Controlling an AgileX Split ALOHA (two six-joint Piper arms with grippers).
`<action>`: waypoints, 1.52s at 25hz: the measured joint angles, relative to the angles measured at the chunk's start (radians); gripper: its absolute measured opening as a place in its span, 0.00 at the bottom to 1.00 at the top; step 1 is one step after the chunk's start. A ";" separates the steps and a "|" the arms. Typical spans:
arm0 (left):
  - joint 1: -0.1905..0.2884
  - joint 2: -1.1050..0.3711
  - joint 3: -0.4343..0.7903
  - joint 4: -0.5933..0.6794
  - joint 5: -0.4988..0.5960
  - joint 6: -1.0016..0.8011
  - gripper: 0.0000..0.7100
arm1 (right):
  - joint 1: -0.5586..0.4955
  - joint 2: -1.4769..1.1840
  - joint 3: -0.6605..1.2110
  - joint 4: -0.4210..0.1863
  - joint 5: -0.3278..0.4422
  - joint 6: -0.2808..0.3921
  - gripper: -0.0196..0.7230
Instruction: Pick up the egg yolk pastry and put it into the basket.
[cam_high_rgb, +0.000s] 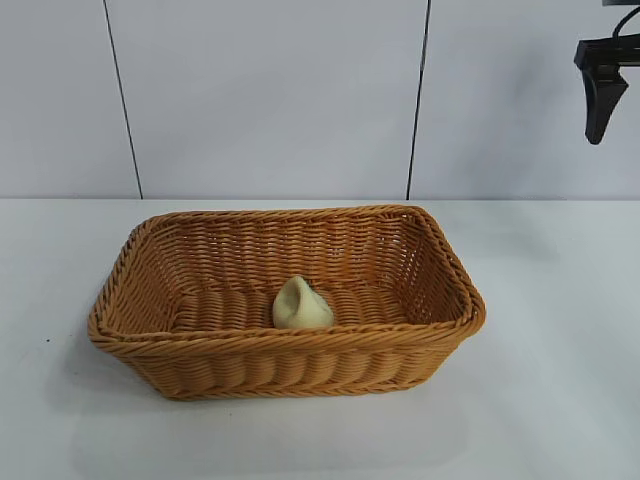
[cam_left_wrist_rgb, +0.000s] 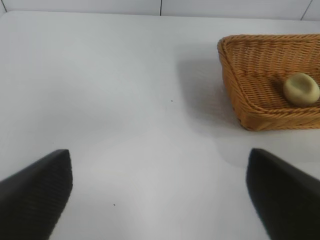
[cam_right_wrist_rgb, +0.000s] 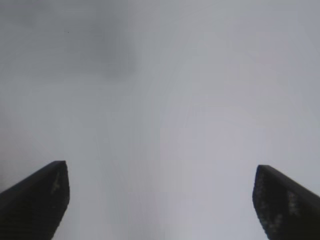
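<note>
1. Looking at the exterior view, you find the egg yolk pastry (cam_high_rgb: 302, 305) already lying inside the basket (cam_high_rgb: 150, 330), on its woven floor, against the near wall at centre frame. In the left wrist view it shows at the right edge, again inside the basket (cam_left_wrist_rgb: 235, 85), as a pale rounded bun (cam_left_wrist_rgb: 301, 89).
2. Your right pincer (cam_high_rgb: 600, 95) hangs at the upper right of the exterior frame, well above the counter (cam_high_rgb: 560, 400) and well apart from the basket. The right wrist view shows its two fingers (cam_right_wrist_rgb: 32, 200) spread wide with nothing between them: released, empty.
3. Your left pincer (cam_left_wrist_rgb: 160, 195) is out of the exterior frame. Its wrist view shows both fingers (cam_left_wrist_rgb: 35, 192) wide apart over bare counter (cam_left_wrist_rgb: 125, 100), the basket well off toward the upper right of that frame: released, empty.
4. Handling judgement: the pastry looks small, light and soft, with a smooth matte skin. It probably dents or crumbles under a hard squeeze and is not notably slippery.
5. Grip judgement: should you need to re-seat it, close across its widest rounded flanks, low on the body, with light pressure only. Avoid the peaked top.
6. Status judgement: placement appears done; neither pincer touches anything.
</note>
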 joint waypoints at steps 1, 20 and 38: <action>0.000 0.000 0.000 0.000 0.000 0.000 0.98 | 0.000 -0.014 0.035 0.014 0.000 -0.010 0.96; 0.000 0.000 0.000 0.000 0.000 0.000 0.98 | 0.000 -0.861 0.926 0.121 -0.012 -0.069 0.96; 0.000 0.000 0.000 0.000 0.000 0.000 0.98 | 0.000 -1.761 1.235 0.123 -0.197 -0.091 0.96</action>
